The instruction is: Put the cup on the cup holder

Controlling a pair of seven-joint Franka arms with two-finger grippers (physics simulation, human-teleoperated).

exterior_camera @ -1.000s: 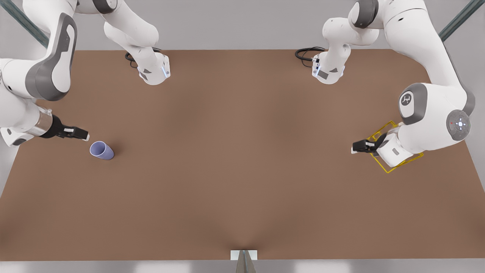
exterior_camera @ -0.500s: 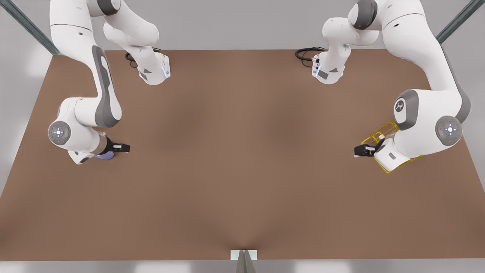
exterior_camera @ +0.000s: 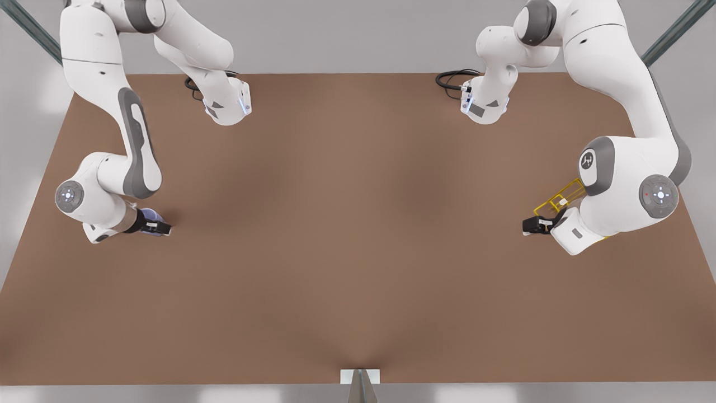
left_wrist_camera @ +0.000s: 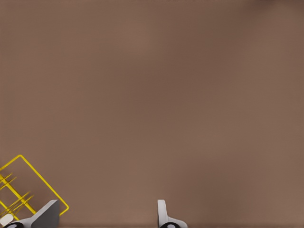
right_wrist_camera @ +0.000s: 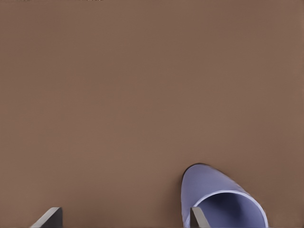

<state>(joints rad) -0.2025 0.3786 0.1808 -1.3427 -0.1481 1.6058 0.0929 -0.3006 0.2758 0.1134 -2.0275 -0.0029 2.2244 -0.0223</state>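
Two grippers low over the brown table (exterior_camera: 358, 252), fingers spread.
Right gripper (exterior_camera: 159, 227) beside the lavender-blue tapered cup (right_wrist_camera: 216, 202) standing upright; left gripper (exterior_camera: 531, 225) beside the yellow wire cup holder (left_wrist_camera: 21, 187).

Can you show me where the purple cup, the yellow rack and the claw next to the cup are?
cup (right_wrist_camera: 209, 183): right wrist view, on its outer side wall.
cup holder (left_wrist_camera: 35, 176): left wrist view, on its yellow frame wire.
right claw (exterior_camera: 159, 228): front view, between its fingertips.

1. You see two glossy white arms with dark grey joint bands.
2. Round grey joint caps carry small lit dots.
3. Black cables coil at both bases.
4. Each black gripper has pale grey fingertips (left_wrist_camera: 47, 213).
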